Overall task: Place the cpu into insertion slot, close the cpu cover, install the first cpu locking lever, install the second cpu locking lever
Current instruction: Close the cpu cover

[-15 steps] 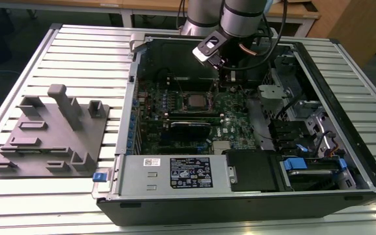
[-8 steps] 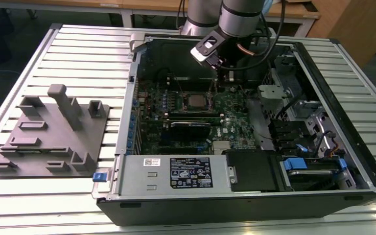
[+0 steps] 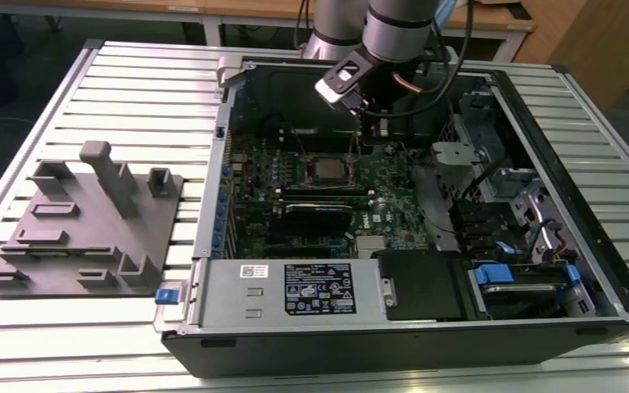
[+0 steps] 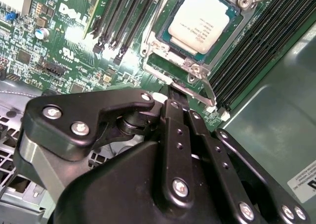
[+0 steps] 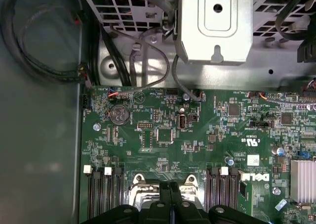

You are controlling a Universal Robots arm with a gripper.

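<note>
Exterior view, left to right: grey fixture tray point(image 3: 85, 221) on the slatted table point(image 3: 576, 98); open computer case point(image 3: 555, 246); the cpu point(image 3: 326, 169) seated in the insertion slot point(image 3: 307, 170), its silvery top up. My gripper point(image 3: 372, 135) hangs just beyond it, over the green board. In the second wrist view the cpu cover point(image 4: 157, 45) frames the cpu point(image 4: 200, 19). My fingers are drawn together, their tips point(image 4: 173, 90) just beside a thin metal lever point(image 4: 206, 93).
</note>
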